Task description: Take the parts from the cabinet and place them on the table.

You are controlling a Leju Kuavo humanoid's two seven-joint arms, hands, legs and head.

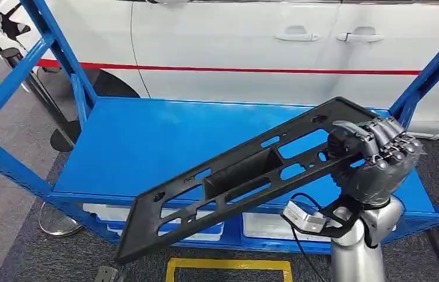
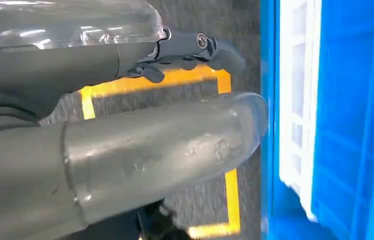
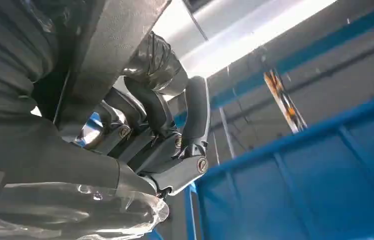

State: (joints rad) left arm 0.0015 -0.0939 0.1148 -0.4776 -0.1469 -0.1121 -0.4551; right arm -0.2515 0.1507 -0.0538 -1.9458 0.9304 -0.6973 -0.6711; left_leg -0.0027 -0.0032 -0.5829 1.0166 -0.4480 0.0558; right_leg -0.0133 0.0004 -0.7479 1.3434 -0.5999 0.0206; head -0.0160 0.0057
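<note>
A long black plastic panel [image 1: 237,176] with several cut-outs hangs tilted above the blue cabinet shelf [image 1: 140,141], its low end toward me past the shelf's front edge. My right hand [image 1: 375,158] grips the panel's upper right end, fingers curled over its edge. In the right wrist view the right hand [image 3: 159,145] is wrapped around the dark panel edge [image 3: 119,30]. My left hand [image 2: 190,50] hangs beside the cabinet over the floor, holding nothing, its fingers loosely curled and apart from the thumb [image 2: 164,150].
Blue cabinet posts [image 1: 58,53] rise at the left and at the right [image 1: 434,70]. A white car [image 1: 275,47] stands close behind the cabinet. White bins [image 1: 264,226] sit on the lower shelf. A yellow floor marking [image 1: 228,267] lies in front.
</note>
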